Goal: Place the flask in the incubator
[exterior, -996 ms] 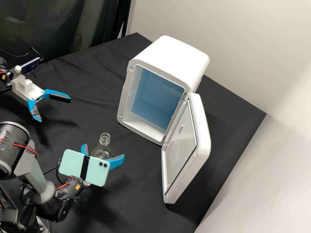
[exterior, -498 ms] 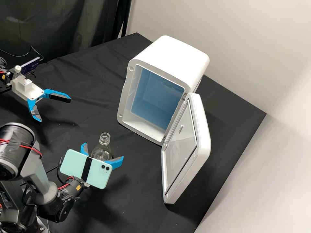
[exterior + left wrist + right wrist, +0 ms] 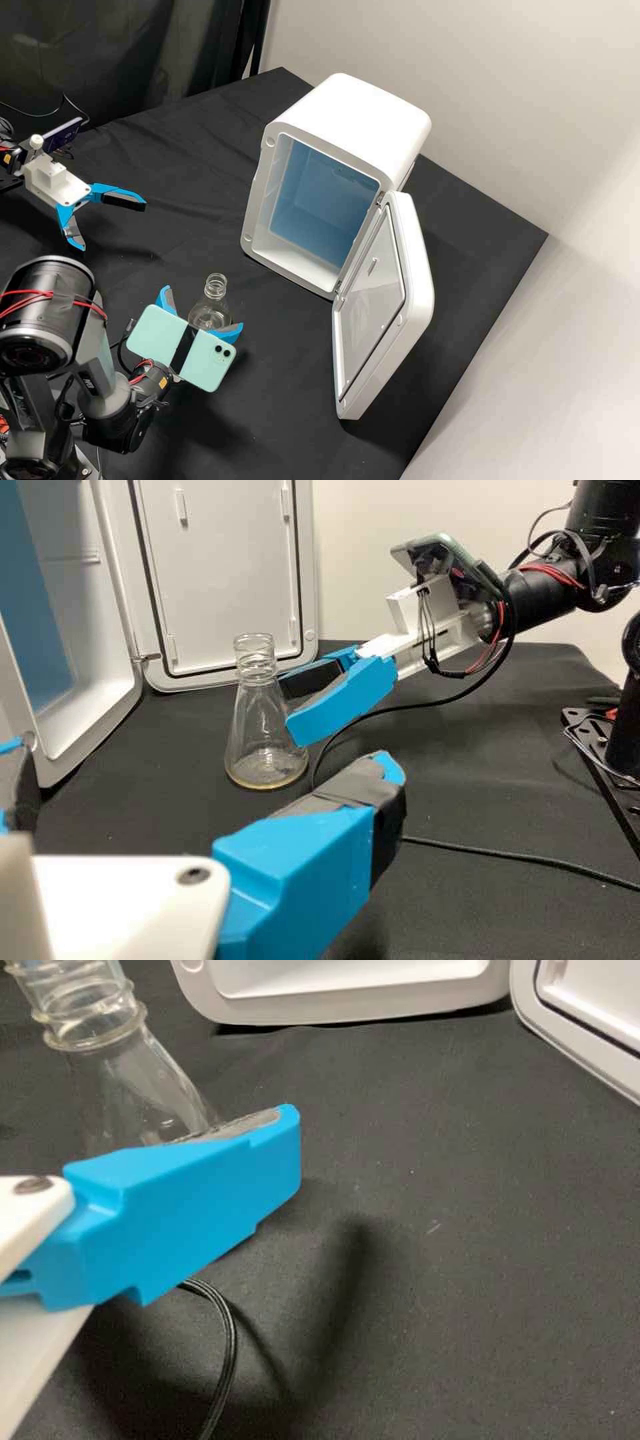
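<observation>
Black bench [image 3: 200,153] beneath a pale wall carries the incubator [image 3: 360,120] toward its far edge, door [image 3: 393,293] swung wide. Over the last second the right gripper [image 3: 201,311] has slid slightly away from the incubator, while the flask [image 3: 211,293] has stayed upright on the bench between the incubator and the near left corner; the grasp looks unfinished, aligning rather than lifting. Its fingers are spread and unclenched, one on each side of the flask's body; the door-side finger is just beside or touching the glass, the other apart. The left gripper [image 3: 112,225] hangs released and empty by the left edge.
</observation>
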